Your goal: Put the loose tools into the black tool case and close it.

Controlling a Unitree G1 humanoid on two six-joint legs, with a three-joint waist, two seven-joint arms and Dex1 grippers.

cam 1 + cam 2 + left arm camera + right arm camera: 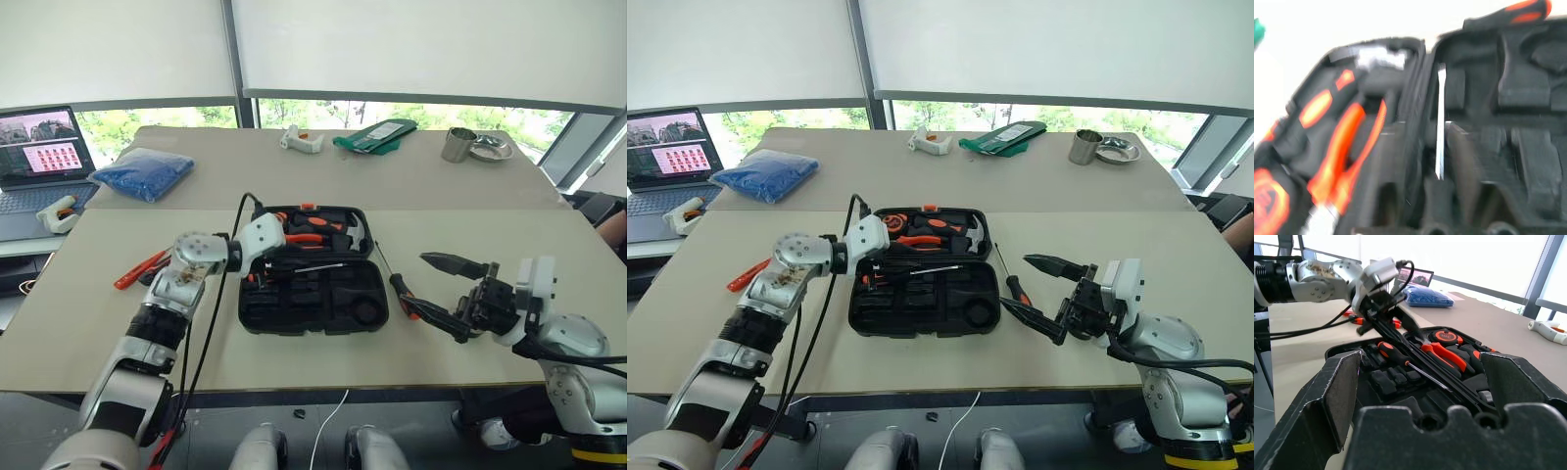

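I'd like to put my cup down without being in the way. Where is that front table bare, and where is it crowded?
Bare: the near strip in front of the black tool case, and the wide stretch behind the right gripper. Crowded: beside the case's right edge, where a screwdriver lies, and at its left, where the left gripper reaches in near orange-handled tools.

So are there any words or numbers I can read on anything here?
None can be read.
Tape measure in the black tool case: dark print, too small.
Laptop screen: pictures and text, too small.
Green packet: pale label, too small.
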